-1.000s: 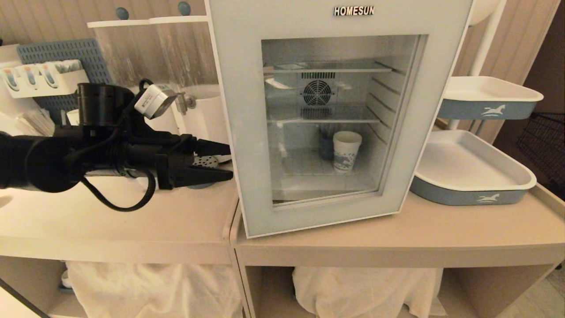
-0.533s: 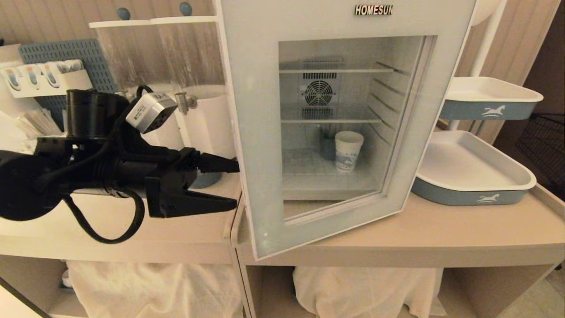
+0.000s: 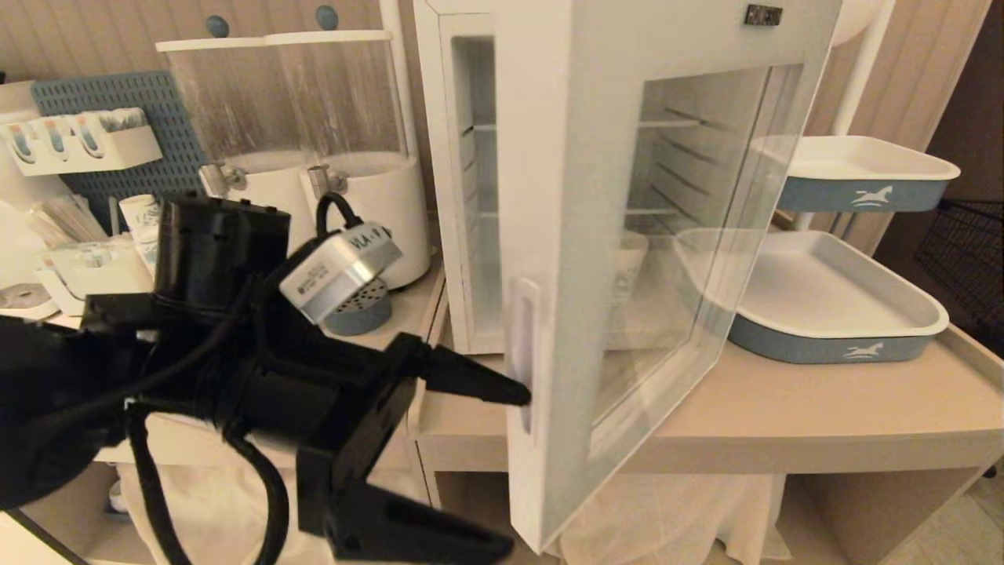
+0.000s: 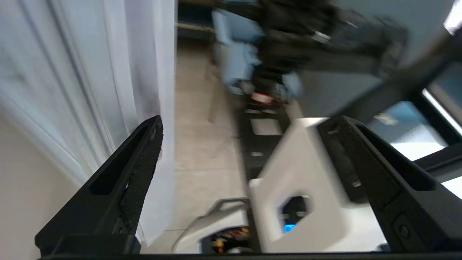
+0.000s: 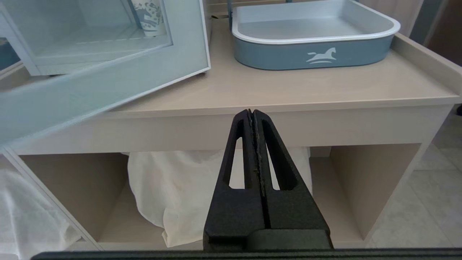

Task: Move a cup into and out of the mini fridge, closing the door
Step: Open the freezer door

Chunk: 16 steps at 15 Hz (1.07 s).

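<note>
Touching door (image 3: 580, 235) edge, left claw (image 3: 510, 471) spread.

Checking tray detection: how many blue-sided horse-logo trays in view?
2. Upper tray sits on the stand right of the mini fridge; lower tray rests on the counter below it. More may be hidden.

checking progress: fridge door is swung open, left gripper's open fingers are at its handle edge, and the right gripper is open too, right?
Not quite: the right gripper is shut, its fingers pressed together, as the right wrist view shows. The rest holds: the door is swung open and the left gripper is open, one finger at the handle.
</note>
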Available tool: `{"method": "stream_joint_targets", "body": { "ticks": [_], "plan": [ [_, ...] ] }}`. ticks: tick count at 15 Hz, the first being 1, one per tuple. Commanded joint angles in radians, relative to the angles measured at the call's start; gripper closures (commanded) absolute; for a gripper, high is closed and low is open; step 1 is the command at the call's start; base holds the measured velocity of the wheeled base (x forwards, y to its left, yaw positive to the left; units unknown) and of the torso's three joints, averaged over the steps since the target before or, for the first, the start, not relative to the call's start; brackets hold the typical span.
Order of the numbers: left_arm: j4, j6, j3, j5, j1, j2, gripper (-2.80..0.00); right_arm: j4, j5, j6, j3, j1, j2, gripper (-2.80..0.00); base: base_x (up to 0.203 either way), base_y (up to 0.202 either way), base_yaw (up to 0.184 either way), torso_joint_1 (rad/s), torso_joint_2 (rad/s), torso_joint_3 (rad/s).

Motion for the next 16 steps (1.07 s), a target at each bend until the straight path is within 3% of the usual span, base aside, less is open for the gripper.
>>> {"method": "stream_joint_targets", "body": {
  "ticks": [1,5,7,9,12,14,16],
  "plan": [
    [0.001,-0.007,0.02,0.031,-0.064,-0.056,-2.8,0.0,0.0,-0.002,0.015,0.0,0.0,0.0,0.0,0.0,0.0,0.0,0.0,0.0],
    [0.007,-0.071,0.056,0.047,-0.17,-0.18,-2.8,0.0,0.0,-0.002,0.015,0.0,0.0,0.0,0.0,0.0,0.0,0.0,0.0,0.0],
    [0.006,-0.088,0.065,0.049,-0.185,-0.192,-2.8,-0.002,0.0,-0.003,0.015,0.0,0.0,0.0,0.0,0.0,0.0,0.0,0.0,0.0],
    [0.001,-0.124,0.083,0.118,-0.289,-0.278,-2.8,-0.002,0.0,-0.003,0.015,0.0,0.0,0.0,0.0,0.0,0.0,0.0,0.0,0.0],
    [0.002,-0.154,0.115,0.368,-0.306,-0.317,-2.8,-0.002,0.0,-0.003,0.015,0.0,0.0,0.0,0.0,0.0,0.0,0.0,0.0,0.0],
    [-0.001,-0.179,0.15,0.632,-0.295,-0.366,-2.8,-0.002,0.0,-0.002,0.015,0.0,0.0,0.0,0.0,0.0,0.0,0.0,0.0,0.0],
    [-0.002,-0.203,0.174,0.824,-0.209,-0.406,-2.8,-0.002,0.0,-0.002,0.015,0.0,0.0,0.0,0.0,0.0,0.0,0.0,0.0,0.0]
  ]
}}
